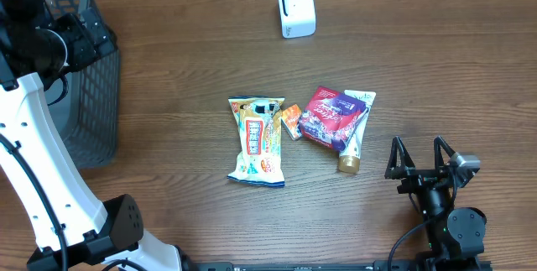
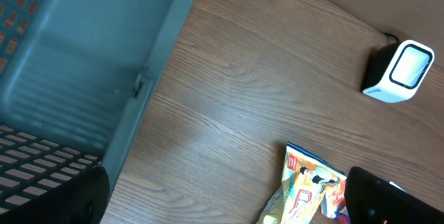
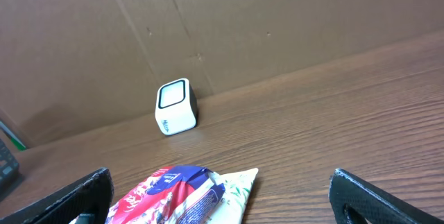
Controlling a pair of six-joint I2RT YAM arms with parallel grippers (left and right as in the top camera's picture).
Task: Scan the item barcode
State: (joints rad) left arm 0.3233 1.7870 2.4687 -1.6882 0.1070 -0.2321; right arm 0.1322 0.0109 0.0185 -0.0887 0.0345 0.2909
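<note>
White-shelled left arm (image 1: 38,153), black joints, cables; black right pincer (image 1: 416,145).

4 pkgs (image 1: 258,141) (image 1: 291,122) (image 1: 330,117) (image 1: 356,132), 1 scanner (image 1: 295,8), 1 basket (image 1: 88,95)

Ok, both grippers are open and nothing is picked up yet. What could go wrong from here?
1. The red-and-purple foil packet lies partly over the white tube with the gold cap, and the small orange packet sits tight beside the yellow-and-blue snack bag; the open right gripper may drag a neighbour along.
2. No barcode shows on any upward face, so an item may need turning before the small white scanner reads it.
</note>
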